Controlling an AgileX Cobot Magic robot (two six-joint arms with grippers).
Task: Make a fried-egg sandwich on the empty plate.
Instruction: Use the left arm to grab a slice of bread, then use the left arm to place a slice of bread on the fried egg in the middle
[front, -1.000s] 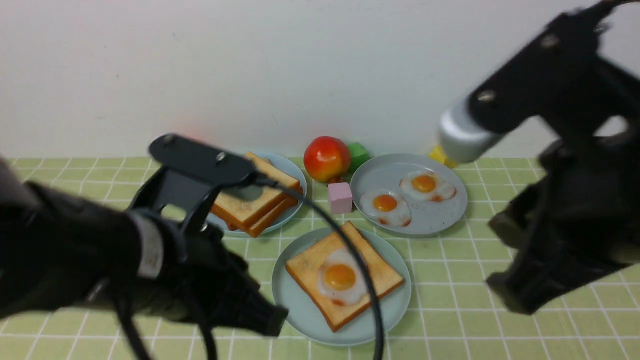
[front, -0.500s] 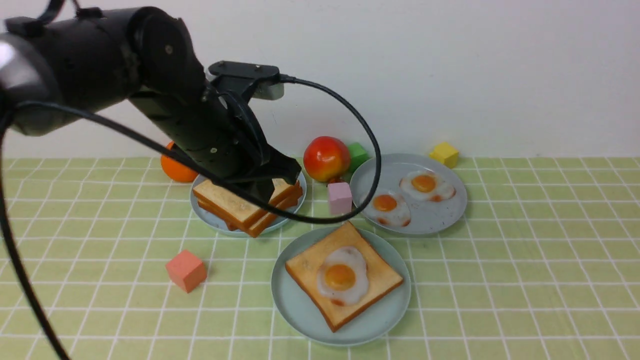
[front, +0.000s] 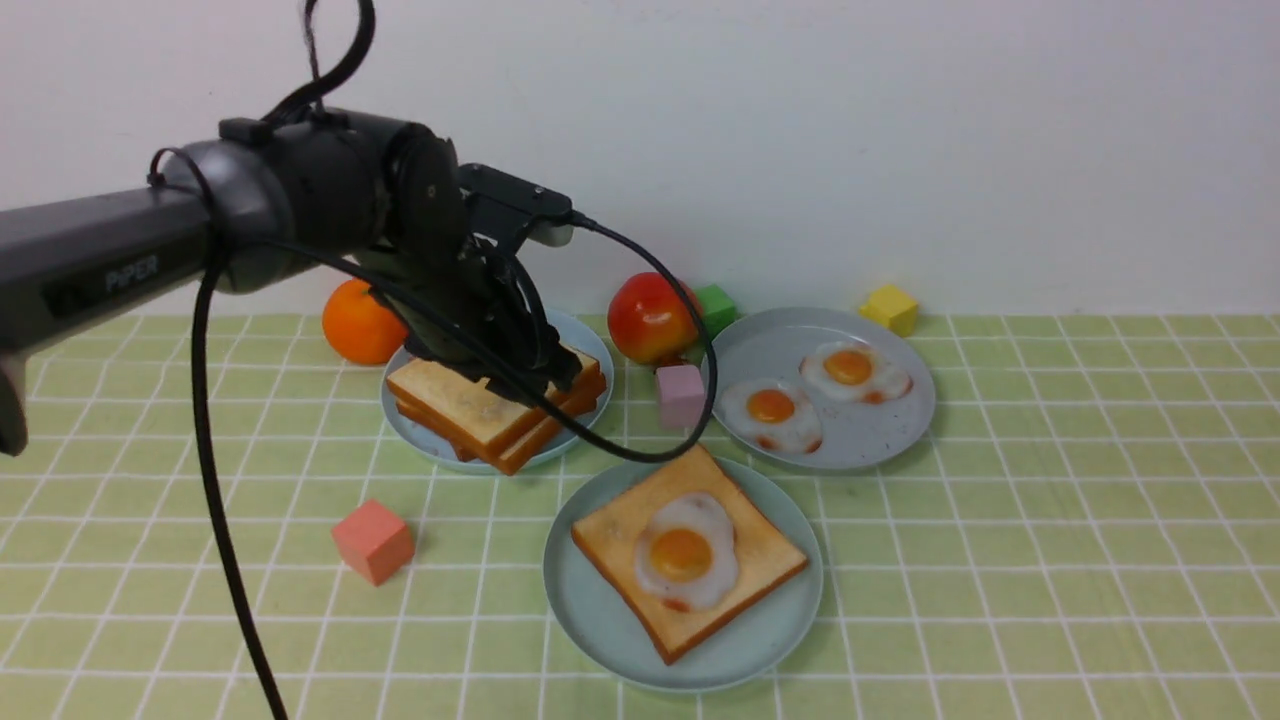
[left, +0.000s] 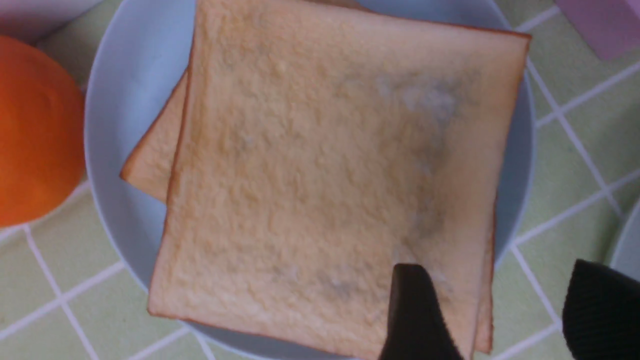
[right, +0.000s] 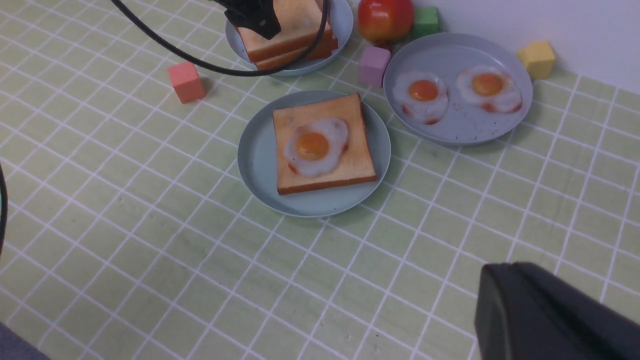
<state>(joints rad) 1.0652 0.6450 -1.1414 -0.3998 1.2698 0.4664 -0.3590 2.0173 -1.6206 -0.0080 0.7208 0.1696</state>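
The pale teal plate (front: 585, 615) at front centre carries one toast slice (front: 615, 530) with the fried egg (front: 685, 558) on top. Behind it to the left, a stack of toast slices (front: 470, 405) lies on a light blue plate (front: 400, 425). My left gripper (front: 535, 380) hangs low over the stack's right edge, open. In the left wrist view one finger (left: 415, 310) is above the top slice (left: 320, 175) and the other stands past its edge, over the cloth. My right gripper (right: 510, 267) is shut and empty, high over the near right of the table, and out of the front view.
A grey speckled plate (front: 880, 445) at back right holds two smaller eggs (front: 772, 408). An orange (front: 360, 322), an apple (front: 652, 316), a green cube (front: 718, 303), a lilac cube (front: 682, 394) and a yellow cube (front: 889, 308) sit along the back. A salmon cube (front: 372, 541) lies front left.
My left arm has swung from close to the camera out to the toast stack and come lower over it. The right arm has pulled out of the front view.
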